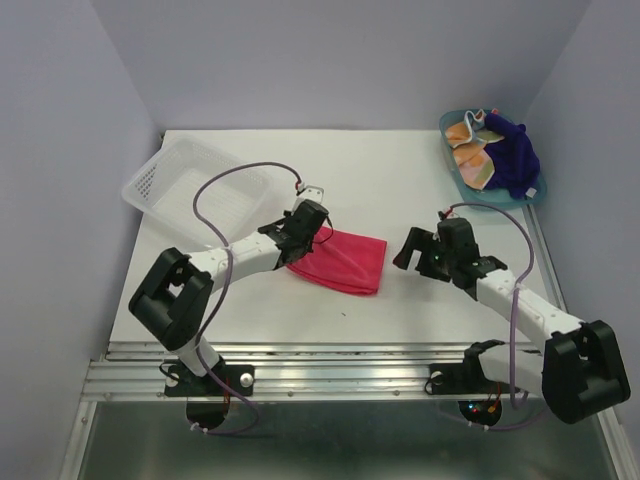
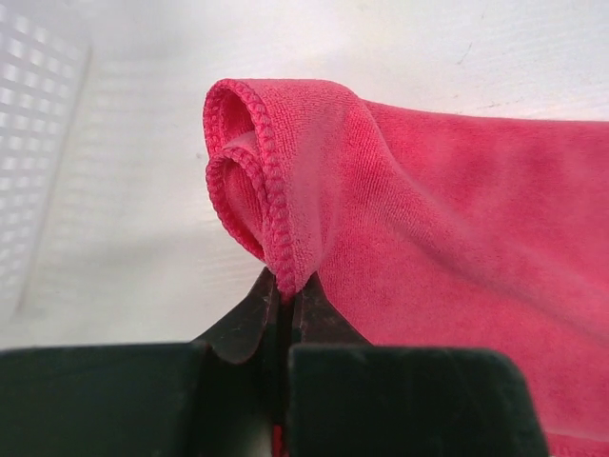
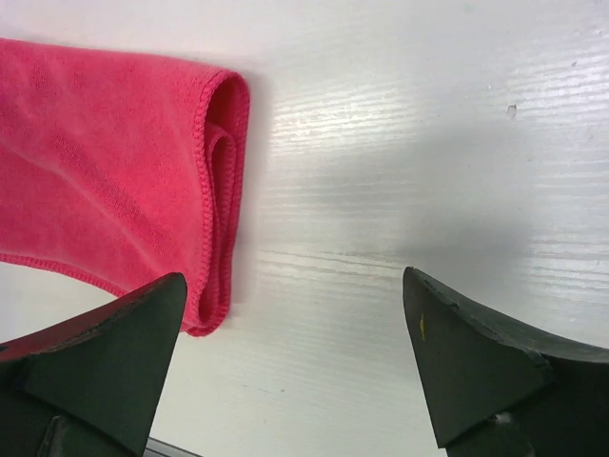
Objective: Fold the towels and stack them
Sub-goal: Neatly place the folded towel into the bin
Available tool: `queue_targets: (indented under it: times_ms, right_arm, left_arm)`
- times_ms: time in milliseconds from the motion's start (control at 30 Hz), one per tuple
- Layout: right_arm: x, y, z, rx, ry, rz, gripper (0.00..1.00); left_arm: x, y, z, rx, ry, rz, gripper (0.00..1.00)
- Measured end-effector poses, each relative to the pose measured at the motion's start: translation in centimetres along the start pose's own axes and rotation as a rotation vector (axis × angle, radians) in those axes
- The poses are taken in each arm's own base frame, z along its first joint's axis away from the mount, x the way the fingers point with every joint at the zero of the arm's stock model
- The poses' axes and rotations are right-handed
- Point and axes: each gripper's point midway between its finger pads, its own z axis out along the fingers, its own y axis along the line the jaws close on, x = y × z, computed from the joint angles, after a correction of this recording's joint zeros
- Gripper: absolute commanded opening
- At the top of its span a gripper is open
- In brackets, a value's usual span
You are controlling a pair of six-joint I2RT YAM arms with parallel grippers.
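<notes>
White counter [image 1: 420,190], faintly grained, boxed in by pale lilac walls.

- Pink-red towel [image 1: 342,260]: soft short-pile cloth with a stitched hem. It lies mid-counter between the two arms, doubled over into a rough rectangle. Its layered edges curl in loops at both ends, so the fold looks part-made and not yet squared.
- Left claw [image 2: 288,295]: black, jaws pressed together on the towel's left hem. It pinches both layers, apparently to carry or straighten that end.
- Right claw [image 3: 293,278]: black, jaws spread wide and holding nothing. It sits just right of the towel's folded right edge without touching it, probably placed to take that end next.
- Orange dotted towel [image 1: 475,160]: crumpled and limp, waiting in the tray at the far right.
- Purple-blue towel [image 1: 515,155]: plush, heaped beside the orange one and spilling over the rim.
- Tray [image 1: 450,125]: teal, shallow, rigid plastic.
- Basket [image 1: 175,180]: white perforated plastic, far left. Nothing can be seen inside it.
</notes>
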Motion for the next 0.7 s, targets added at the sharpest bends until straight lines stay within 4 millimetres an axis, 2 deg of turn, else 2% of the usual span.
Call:
queue_targets:
  times_ms: [133,233,433,700]
  right_arm:
    - [-1.4,0.3,-1.0,0.000,-0.070,0.006,1.00]
    - [-2.1,0.2,-1.7,0.005,-0.118,0.008,1.00]
    - [-1.7,-0.2,-1.9,0.012,-0.123,0.011,1.00]
    - [-1.4,-0.2,-1.9,0.007,-0.111,0.011,1.00]
  left_arm:
    - [-2.6,1.6,-2.2,-0.020,-0.079,0.081,0.00]
    - [-3.6,2.7,-3.3,-0.048,-0.107,0.147,0.00]
    - [-4.9,4.8,-5.0,-0.108,-0.136,0.266,0.00]
    - [-10.4,6.4,-9.1,-0.140,-0.263,0.349,0.00]
